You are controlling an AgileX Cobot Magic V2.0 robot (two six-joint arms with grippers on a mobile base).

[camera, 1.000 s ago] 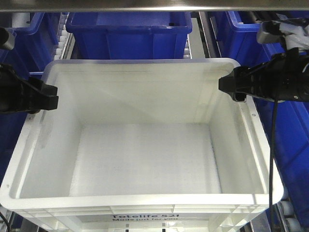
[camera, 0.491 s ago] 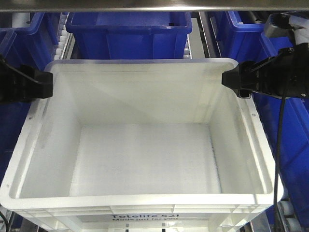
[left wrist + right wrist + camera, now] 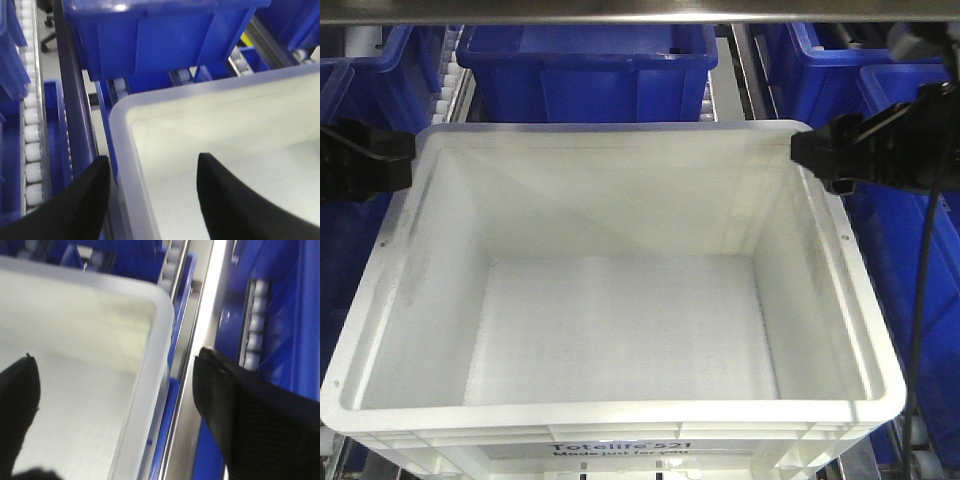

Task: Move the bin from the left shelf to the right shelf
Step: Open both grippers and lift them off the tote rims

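The rack (image 3: 620, 12) framed the whole front view, its steel crossbar running along the top edge and tracks of white rollers (image 3: 34, 145) showing at the left of the left wrist view, with dark blue totes (image 3: 585, 70) filling the upper part of the frame and both sides. The bin (image 3: 620, 300) took up most of the middle and lower frame, empty, its printed front at the bottom edge and its far rim just below the blue tote at top centre. It sat in a lane between blue totes, but whether this lane belonged to the left or the right shelf could not be told from these views. At the upper left the left gripper (image 3: 150, 175) stood with its black fingers spread, one outside and one inside the bin's side wall near the far left corner, neither visibly pressing the rim. At the upper right the right gripper (image 3: 115, 395) stood the same way at the far right corner, fingers apart, the wall between them. As a judgement, the task was either at its opening, with no grasp made and the lift, carry and set-down all to come, or at its close with the bin just set down; the frames alone did not settle which.
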